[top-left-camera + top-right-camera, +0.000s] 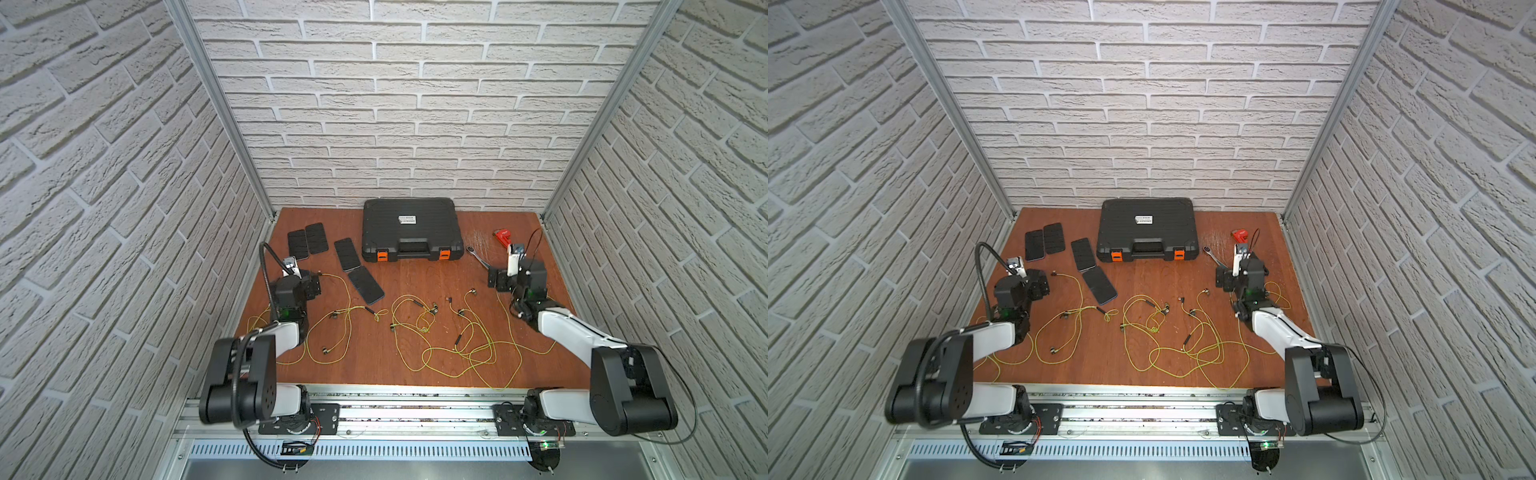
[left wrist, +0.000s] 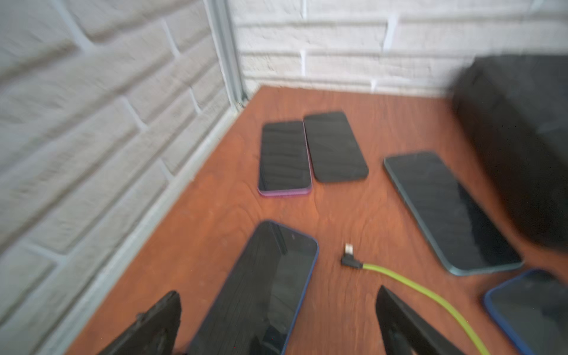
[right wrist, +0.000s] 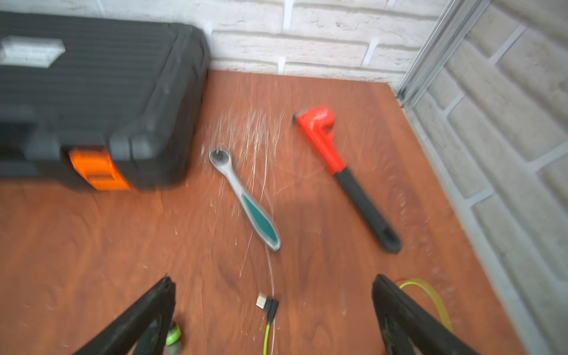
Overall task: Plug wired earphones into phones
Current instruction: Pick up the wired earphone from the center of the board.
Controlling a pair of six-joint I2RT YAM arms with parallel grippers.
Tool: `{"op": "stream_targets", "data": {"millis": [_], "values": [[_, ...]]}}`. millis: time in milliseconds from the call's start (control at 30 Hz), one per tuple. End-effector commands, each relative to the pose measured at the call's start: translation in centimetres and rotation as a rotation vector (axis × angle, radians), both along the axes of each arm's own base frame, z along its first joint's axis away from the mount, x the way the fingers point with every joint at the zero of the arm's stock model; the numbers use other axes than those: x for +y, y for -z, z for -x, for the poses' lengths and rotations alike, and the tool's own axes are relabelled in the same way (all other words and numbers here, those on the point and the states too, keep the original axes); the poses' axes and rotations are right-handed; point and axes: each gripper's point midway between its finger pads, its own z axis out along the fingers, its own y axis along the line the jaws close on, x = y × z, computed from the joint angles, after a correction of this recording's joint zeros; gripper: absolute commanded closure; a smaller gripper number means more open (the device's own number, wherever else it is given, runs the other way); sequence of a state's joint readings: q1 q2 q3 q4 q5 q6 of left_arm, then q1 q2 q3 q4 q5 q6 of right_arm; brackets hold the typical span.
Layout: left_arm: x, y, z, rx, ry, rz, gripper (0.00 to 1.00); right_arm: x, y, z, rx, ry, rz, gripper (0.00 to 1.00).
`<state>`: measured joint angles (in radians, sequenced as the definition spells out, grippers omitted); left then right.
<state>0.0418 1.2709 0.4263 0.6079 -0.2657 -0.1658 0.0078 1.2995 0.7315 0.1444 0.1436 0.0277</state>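
Several black phones lie at the back left in both top views, among them a side-by-side pair (image 1: 307, 242) and a blue-edged one (image 1: 365, 284). Yellow-green wired earphones sprawl in loops on the left (image 1: 332, 332) and across the middle (image 1: 1183, 353). My left gripper (image 2: 278, 292) is open above the near end of another blue-edged phone (image 2: 276, 276); a dark angled plug (image 2: 350, 259) on its green cord lies just beside that phone. My right gripper (image 3: 273, 277) is open over bare wood, with a second plug (image 3: 268, 302) lying between its fingers.
A big black case with orange latches (image 1: 411, 232) stands against the back wall. A silver ratchet with a teal grip (image 3: 246, 196) and a red pipe wrench (image 3: 338, 163) lie just beyond the right gripper. Brick walls close in on three sides.
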Motion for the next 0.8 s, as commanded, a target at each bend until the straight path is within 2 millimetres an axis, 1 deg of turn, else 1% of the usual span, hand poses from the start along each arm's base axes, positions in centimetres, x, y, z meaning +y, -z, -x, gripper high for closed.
{"op": "stream_targets", "data": {"millis": [0, 67, 133, 167, 200, 267, 333, 367, 400, 467, 500, 533, 600, 667, 767], "values": [[0.8, -5.4, 0.5, -0.036, -0.103, 0.044, 0.02, -1.5, 2.2, 5.4, 0.317, 0.095, -0.013, 0.01], [0.0, -7.4, 0.4, -0.001, -0.094, 0.088, 0.02, -1.7, 2.0, 7.0, 0.388, 0.121, -0.049, 0.0], [-1.7, -8.9, 0.3, 0.048, -0.055, 0.108, 0.02, -1.5, 2.0, 8.2, 0.462, 0.121, -0.103, 0.01], [-2.5, -9.3, 0.2, 0.067, -0.037, 0.118, 0.02, -1.4, 2.1, 8.5, 0.499, 0.113, -0.128, 0.03], [-3.3, -9.9, 0.0, 0.087, -0.018, 0.14, 0.02, -1.1, 2.4, 8.8, 0.548, 0.101, -0.159, 0.08], [-5.2, -10.7, -0.6, 0.105, 0.044, 0.212, 0.02, -0.4, 3.6, 8.8, 0.63, 0.07, -0.206, 0.21], [-7.7, -12.2, -1.7, 0.082, 0.123, 0.311, 0.04, 0.7, 5.2, 8.6, 0.71, 0.023, -0.269, 0.32], [-9.0, -13.0, -2.2, 0.062, 0.167, 0.362, 0.05, 1.2, 5.8, 8.4, 0.736, 0.005, -0.291, 0.34], [-10.6, -13.8, -2.8, 0.042, 0.217, 0.423, 0.06, 1.7, 6.5, 8.0, 0.758, -0.017, -0.314, 0.39], [-13.9, -14.4, -3.9, 0.025, 0.316, 0.539, 0.07, 2.0, 7.6, 7.2, 0.785, -0.035, -0.327, 0.44], [-15.5, -14.0, -4.2, 0.039, 0.358, 0.587, 0.07, 1.9, 8.2, 6.7, 0.799, -0.038, -0.325, 0.48], [-17.0, -13.5, -4.5, 0.06, 0.386, 0.62, 0.08, 1.8, 8.8, 6.3, 0.811, -0.038, -0.32, 0.48], [-19.1, -12.0, -4.8, 0.107, 0.414, 0.633, 0.08, 1.6, 9.9, 5.6, 0.837, -0.032, -0.31, 0.49], [-20.5, -10.7, -5.0, 0.151, 0.426, 0.632, 0.09, 1.1, 10.8, 5.1, 0.854, -0.019, -0.286, 0.5], [-21.8, -9.1, -4.9, 0.187, 0.435, 0.669, 0.1, 0.8, 11.8, 4.5, 0.863, -0.01, -0.273, 0.56]]}}
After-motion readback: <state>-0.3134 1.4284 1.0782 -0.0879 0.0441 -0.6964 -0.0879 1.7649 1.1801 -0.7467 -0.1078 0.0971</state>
